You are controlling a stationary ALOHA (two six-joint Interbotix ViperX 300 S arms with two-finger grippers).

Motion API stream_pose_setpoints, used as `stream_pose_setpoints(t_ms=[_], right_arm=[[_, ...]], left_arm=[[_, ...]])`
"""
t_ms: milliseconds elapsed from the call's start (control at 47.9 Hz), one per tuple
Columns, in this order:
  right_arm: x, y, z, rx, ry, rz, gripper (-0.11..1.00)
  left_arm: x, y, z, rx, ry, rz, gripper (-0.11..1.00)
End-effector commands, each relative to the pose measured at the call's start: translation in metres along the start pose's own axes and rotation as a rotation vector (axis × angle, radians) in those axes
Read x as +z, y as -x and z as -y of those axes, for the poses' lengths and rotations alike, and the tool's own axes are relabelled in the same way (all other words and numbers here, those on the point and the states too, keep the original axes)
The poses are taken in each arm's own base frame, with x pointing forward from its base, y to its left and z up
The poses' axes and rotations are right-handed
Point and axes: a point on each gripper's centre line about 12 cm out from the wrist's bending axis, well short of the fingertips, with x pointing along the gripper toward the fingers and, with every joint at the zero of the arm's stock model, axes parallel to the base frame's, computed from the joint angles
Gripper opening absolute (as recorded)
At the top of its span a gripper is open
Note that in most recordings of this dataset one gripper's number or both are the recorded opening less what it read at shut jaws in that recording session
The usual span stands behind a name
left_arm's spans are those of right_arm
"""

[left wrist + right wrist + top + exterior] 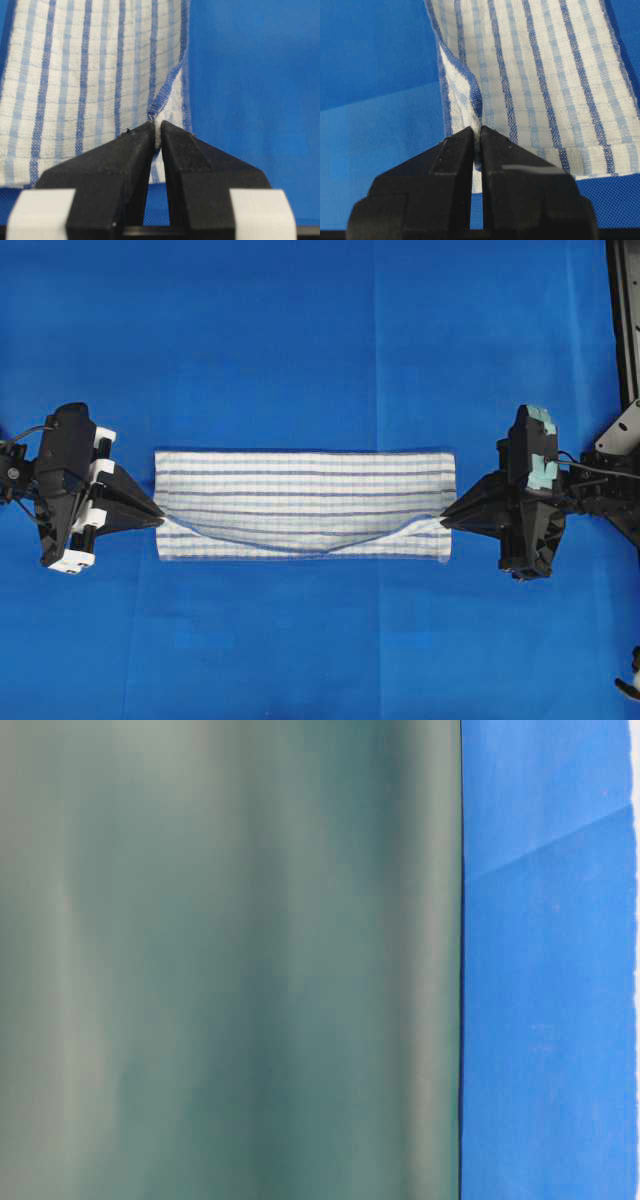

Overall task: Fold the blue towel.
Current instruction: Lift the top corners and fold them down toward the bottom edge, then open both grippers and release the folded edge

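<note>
The white towel with blue stripes (300, 502) is seen lying in the middle of the blue surface (300, 340) as a long strip, already doubled at least once. Its near top layer is lifted at both short ends, so that the edge sags in a shallow curve between them.

The left pincer (160, 517) is pressed together on the towel's left end; in the left wrist view a small tuft of white cloth (158, 131) is pinched between its black tips. The right pincer (444, 521) is likewise pressed together on the right end, and in the right wrist view the striped edge (476, 124) is nipped between its tips.

A fold appears to be under way: the lifted layer has not yet been laid across, and any further folding is judged still to be done.

How many layers lie beneath cannot be made out. The table-level view is almost wholly blocked by a blurred grey-green shape (230, 960), with only a band of blue at its right. The right arm is cut off at the overhead view's edge.
</note>
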Motion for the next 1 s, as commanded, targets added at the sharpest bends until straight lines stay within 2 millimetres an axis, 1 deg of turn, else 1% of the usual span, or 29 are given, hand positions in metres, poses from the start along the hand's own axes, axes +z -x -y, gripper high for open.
stream_pose_setpoints(t_ms=[0,42,63,104,125,188,230,251,271,313,355,397,418,480,543,647,835,981], right_arm=[[0.008,0.0,-0.008,0.02,-0.003,0.025,0.03],[0.008,0.0,-0.008,0.022,-0.002,0.025,0.04],[0.008,0.0,-0.009,0.023,-0.004,0.025,0.06],[0.009,-0.001,-0.009,0.025,-0.004,0.025,0.12],[0.009,-0.001,-0.01,0.025,-0.008,0.025,0.16],[0.01,-0.001,-0.01,0.026,-0.011,0.026,0.31],[0.011,-0.001,-0.011,0.028,-0.012,0.028,0.46],[0.011,-0.001,-0.011,0.028,-0.012,0.028,0.51],[0.012,0.0,-0.012,0.031,-0.006,0.032,0.59],[0.013,0.0,-0.013,0.034,0.005,0.037,0.71],[0.015,0.0,-0.013,0.037,0.017,0.045,0.83],[0.017,0.002,-0.014,0.041,0.028,0.055,0.9],[0.019,0.003,-0.014,0.041,0.031,0.062,0.91],[0.023,0.005,-0.01,0.034,0.041,0.081,0.88],[0.027,0.007,-0.005,0.02,0.038,0.098,0.85],[0.035,0.007,0.008,-0.023,0.032,0.123,0.86],[0.043,0.004,0.03,-0.107,0.043,0.136,0.85],[0.04,-0.005,0.047,-0.176,0.038,0.119,0.85]], left_arm=[[0.006,0.0,0.0,0.002,0.008,0.015,0.05],[0.005,0.0,-0.001,0.004,0.005,0.011,0.08],[0.006,0.0,-0.001,0.006,0.008,0.012,0.12],[0.006,0.0,-0.001,0.008,0.008,0.01,0.21],[0.006,0.0,-0.001,0.008,0.009,0.01,0.28],[0.006,0.0,-0.001,0.009,0.006,0.006,0.47],[0.007,0.001,-0.001,0.008,0.0,0.006,0.59],[0.007,0.002,-0.001,0.008,-0.005,0.004,0.65],[0.009,0.004,-0.001,0.008,-0.007,0.007,0.69],[0.012,0.006,-0.001,0.009,-0.007,0.016,0.73],[0.016,0.008,-0.002,0.014,-0.006,0.027,0.71],[0.023,0.012,-0.003,0.019,-0.009,0.043,0.68],[0.025,0.013,-0.004,0.022,-0.009,0.047,0.66],[0.033,0.018,-0.007,0.035,-0.016,0.063,0.63],[0.04,0.02,-0.009,0.048,-0.023,0.071,0.63],[0.046,0.019,-0.016,0.078,-0.046,0.068,0.63],[0.051,0.012,-0.036,0.146,-0.066,0.054,0.62],[0.044,0.003,-0.048,0.181,-0.059,0.013,0.62]])
